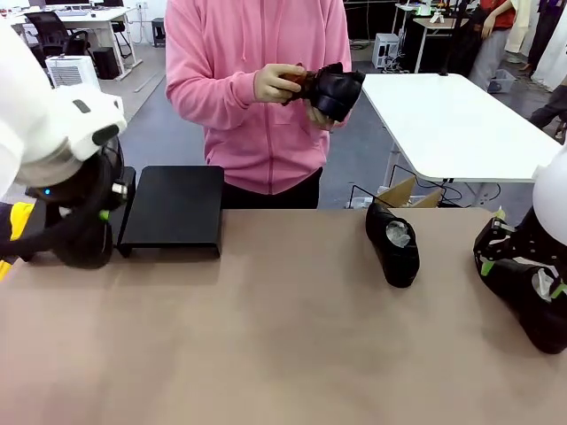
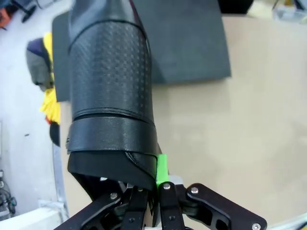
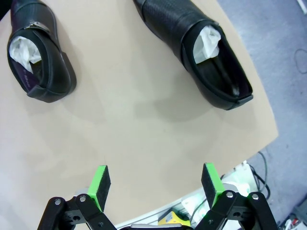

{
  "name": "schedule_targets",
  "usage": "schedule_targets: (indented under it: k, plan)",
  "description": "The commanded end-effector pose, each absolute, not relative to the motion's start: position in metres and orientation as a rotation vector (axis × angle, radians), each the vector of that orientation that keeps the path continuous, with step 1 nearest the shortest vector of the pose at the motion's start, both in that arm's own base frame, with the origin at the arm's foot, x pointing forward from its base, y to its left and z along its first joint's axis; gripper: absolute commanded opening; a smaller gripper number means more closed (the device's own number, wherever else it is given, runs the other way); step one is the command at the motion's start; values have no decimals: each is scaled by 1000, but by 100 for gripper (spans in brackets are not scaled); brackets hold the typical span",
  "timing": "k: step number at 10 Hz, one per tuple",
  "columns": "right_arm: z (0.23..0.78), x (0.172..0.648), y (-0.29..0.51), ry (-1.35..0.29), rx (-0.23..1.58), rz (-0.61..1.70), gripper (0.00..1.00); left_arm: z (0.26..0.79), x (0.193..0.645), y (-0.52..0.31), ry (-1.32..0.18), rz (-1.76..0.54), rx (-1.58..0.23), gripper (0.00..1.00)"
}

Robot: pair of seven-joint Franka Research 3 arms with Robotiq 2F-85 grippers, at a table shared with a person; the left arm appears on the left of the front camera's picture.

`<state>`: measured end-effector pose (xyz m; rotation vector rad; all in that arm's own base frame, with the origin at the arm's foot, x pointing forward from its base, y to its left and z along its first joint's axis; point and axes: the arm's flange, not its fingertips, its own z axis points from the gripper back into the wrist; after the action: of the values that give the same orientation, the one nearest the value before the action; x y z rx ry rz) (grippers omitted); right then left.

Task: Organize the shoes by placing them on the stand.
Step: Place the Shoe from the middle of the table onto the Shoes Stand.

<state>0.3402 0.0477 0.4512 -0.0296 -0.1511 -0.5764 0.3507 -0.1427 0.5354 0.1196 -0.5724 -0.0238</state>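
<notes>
The stand (image 1: 173, 208) sits far left, partly hidden behind our left arm. Our left gripper (image 2: 158, 184) pinches a shoe (image 2: 110, 91) by the heel near it, likely for placing. Our right gripper (image 3: 156, 184) hangs spread near two table shoes (image 3: 41, 57); the person's shoe (image 1: 335, 90) is half covered by hands.

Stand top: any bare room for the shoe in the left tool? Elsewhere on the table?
Stand top is bare where visible, beside the left tool shut on the held shoe. Table is bare between stand and middle shoe. Crowded: right end, where the open right tool hangs by the edge shoe.
</notes>
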Motion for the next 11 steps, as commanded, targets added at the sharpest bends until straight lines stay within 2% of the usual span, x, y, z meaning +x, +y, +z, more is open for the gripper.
schedule_targets:
  k: [1,3,6,11]
  plan:
    - [451,341,46,-156,-13,-561,100,534,406,-147,-613,-41,78,0]
    - [451,341,46,-156,-13,-561,100,525,450,-147,-651,-62,17,0]
    - [451,341,46,-156,-13,-561,100,494,494,-161,-597,-110,40,0]
    - [451,341,46,-156,-13,-561,100,469,517,-152,-615,-157,186,0]
